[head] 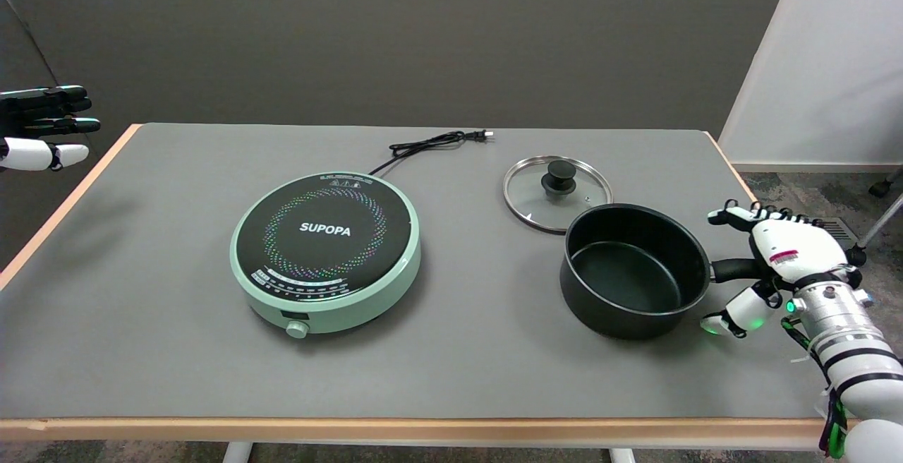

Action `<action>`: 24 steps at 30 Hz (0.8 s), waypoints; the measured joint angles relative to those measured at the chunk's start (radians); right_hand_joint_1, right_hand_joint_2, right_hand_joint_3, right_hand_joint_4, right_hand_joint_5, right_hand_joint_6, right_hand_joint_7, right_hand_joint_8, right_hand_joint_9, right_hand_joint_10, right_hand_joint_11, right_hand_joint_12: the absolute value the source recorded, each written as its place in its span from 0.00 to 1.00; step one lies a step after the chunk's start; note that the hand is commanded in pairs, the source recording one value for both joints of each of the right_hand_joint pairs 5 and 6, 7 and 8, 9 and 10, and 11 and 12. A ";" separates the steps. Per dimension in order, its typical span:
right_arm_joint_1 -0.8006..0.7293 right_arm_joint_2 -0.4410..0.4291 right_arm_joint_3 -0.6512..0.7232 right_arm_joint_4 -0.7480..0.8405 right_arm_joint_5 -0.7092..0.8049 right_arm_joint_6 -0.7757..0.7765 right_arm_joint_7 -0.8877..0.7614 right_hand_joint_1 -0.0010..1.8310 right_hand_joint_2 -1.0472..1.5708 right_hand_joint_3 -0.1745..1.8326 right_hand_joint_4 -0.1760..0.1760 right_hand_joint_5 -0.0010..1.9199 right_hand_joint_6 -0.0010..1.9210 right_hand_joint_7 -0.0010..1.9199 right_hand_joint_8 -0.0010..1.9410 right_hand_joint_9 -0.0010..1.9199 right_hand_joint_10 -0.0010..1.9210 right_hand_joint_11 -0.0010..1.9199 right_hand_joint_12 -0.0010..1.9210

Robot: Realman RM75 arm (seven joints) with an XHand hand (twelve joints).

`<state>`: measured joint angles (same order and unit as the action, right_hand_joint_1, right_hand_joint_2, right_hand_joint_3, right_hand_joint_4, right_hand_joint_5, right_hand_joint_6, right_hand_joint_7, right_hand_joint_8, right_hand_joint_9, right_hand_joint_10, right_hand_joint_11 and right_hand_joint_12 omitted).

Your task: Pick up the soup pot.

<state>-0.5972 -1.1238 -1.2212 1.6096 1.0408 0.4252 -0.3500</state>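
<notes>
The black soup pot sits empty and without its lid on the grey table, right of the middle. Its short black handle sticks out to the right. My right hand is at that handle's end. The fingers reach out above the handle and the thumb lies below it, with gaps on both sides, so nothing is gripped. The handle's outer end is hidden behind the palm.
A glass lid with a black knob lies flat just behind the pot. A mint-green induction cooker stands mid-table, its black cord trailing back. The table's right edge runs close to my right arm. The idle left hand hangs at upper left.
</notes>
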 measured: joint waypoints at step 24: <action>0.015 0.006 0.023 0.026 -0.003 -0.138 -0.003 0.59 0.31 0.63 0.56 0.53 0.53 0.53 0.52 0.53 0.53 0.53 0.53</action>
<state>-0.5824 -1.1178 -1.1981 1.6353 1.0376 0.2876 -0.3530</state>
